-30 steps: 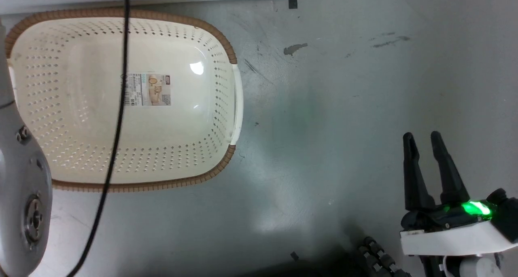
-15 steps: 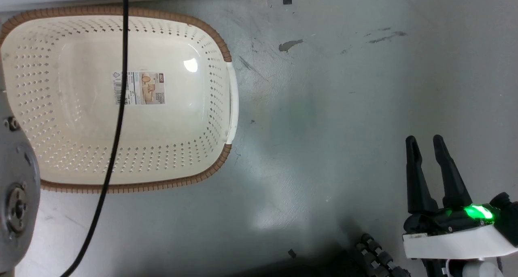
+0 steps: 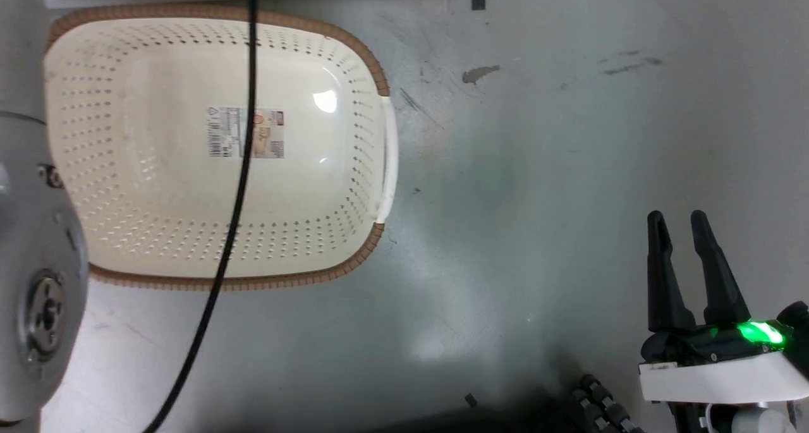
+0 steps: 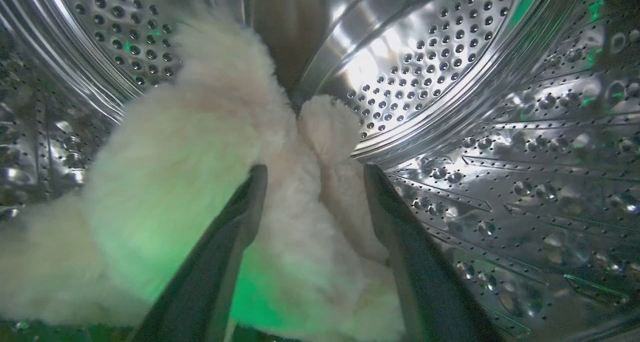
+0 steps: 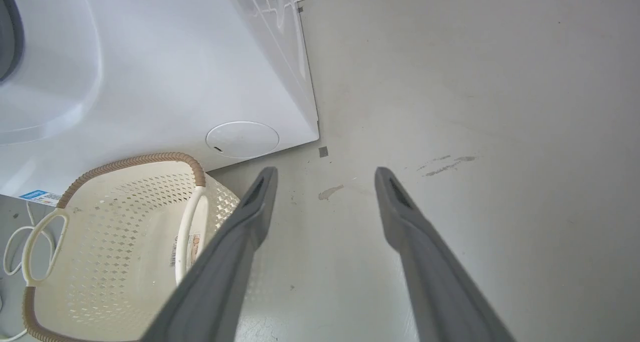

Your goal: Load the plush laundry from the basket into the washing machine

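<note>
The head camera has been turning since the last picture, so everything is sitting further right in its view; the basket (image 3: 379, 79) itself is not shifting on the grey floor (image 3: 569, 136). It is standing just beside the smooth white front of the washing machine (image 5: 150, 82), an oval of cream plastic with perforated walls and a brown woven-look rim. Open floor is stretching away to its right. The right gripper (image 3: 677, 221) is hovering over that bare floor, fingers spread. The left gripper (image 4: 312, 174) is reaching inside the perforated steel drum (image 4: 500, 132), fingers spread. The fluffy cream plush toy (image 4: 200, 147) is lying between them against the drum's curved wall.
</note>
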